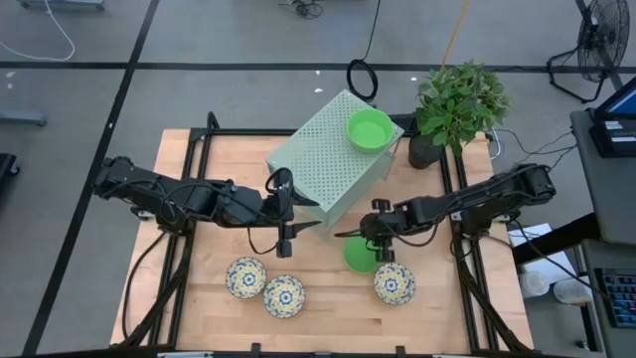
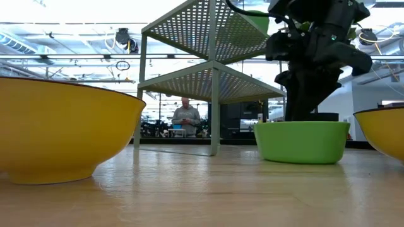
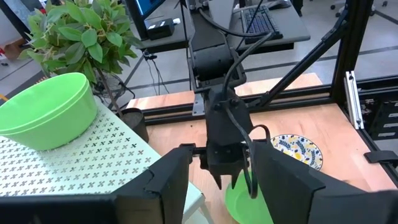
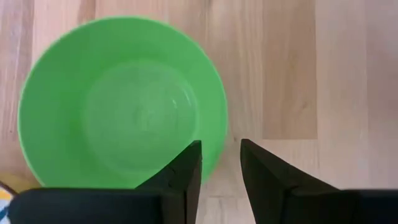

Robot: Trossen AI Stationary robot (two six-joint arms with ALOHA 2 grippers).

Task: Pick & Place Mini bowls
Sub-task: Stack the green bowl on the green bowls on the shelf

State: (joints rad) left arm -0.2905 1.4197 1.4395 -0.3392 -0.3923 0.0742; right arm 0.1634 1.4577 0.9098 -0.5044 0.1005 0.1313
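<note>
One plain green mini bowl (image 1: 358, 257) (image 4: 121, 102) (image 2: 302, 142) rests by its base on the table, right of centre. My right gripper (image 1: 361, 239) (image 4: 221, 146) points down over the bowl's edge and is open, with one finger above the inside and one above the table outside. A second green bowl (image 1: 370, 129) (image 3: 43, 112) sits on top of the perforated box. Three floral bowls (image 1: 245, 276) (image 1: 284, 295) (image 1: 395, 283) stand along the near side. My left gripper (image 1: 310, 215) (image 3: 217, 180) hovers open beside the box, facing the right gripper. My right gripper stands from above astride the green bowl's rim (image 4: 222, 134) on the far side. Green and wood both show between the rim and the fingers (image 4: 193, 165). I cannot tell whether a finger touches the bowl, which sits flat on the table.
The pale-green perforated box (image 1: 328, 164) (image 2: 208, 82) stands at the table's far middle, close to both grippers. A potted plant (image 1: 457, 104) is at the far right corner. Black frame rails (image 1: 462, 229) run along both sides. A person (image 2: 185, 116) stands far off in the room.
</note>
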